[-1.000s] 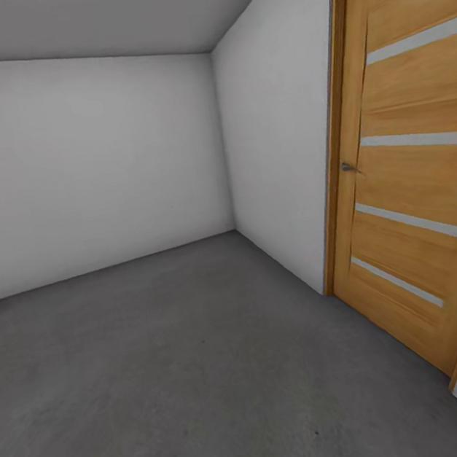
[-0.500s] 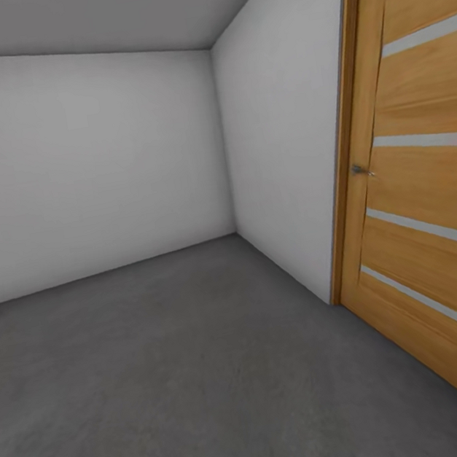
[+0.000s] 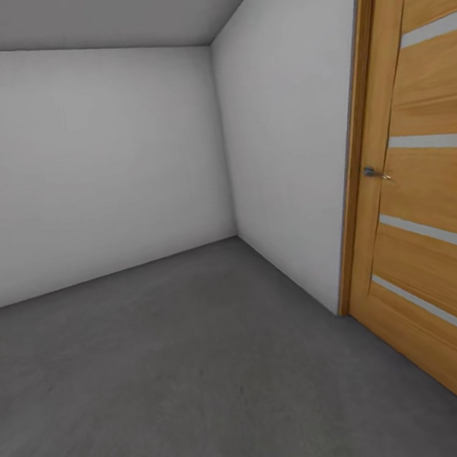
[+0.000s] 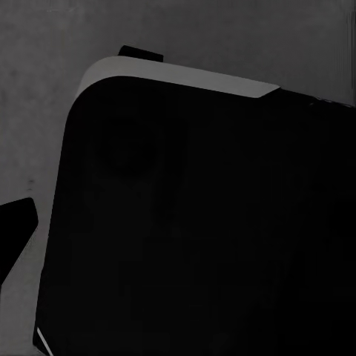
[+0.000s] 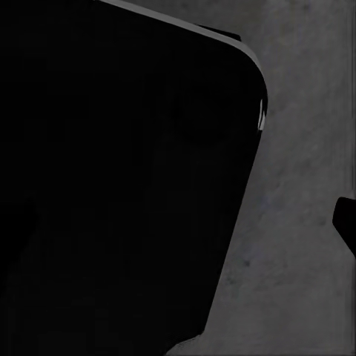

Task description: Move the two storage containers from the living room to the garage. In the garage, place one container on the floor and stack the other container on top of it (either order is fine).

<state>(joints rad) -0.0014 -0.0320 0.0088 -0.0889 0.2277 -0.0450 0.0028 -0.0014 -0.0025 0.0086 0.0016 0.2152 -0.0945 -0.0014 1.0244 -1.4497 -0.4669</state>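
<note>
Just the garage: one dark grey floor (image 3: 179,384), two plain white walls (image 3: 85,162), one wooden door (image 3: 432,211) on the right. Both wrist views are mostly black robot body (image 4: 200,222), so can't tell either gripper's state.

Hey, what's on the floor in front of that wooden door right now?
Nothing lies on the dark grey floor before the wooden door; bare concrete runs to the white walls. The door is shut, so whatever lies behind it is hidden.
</note>
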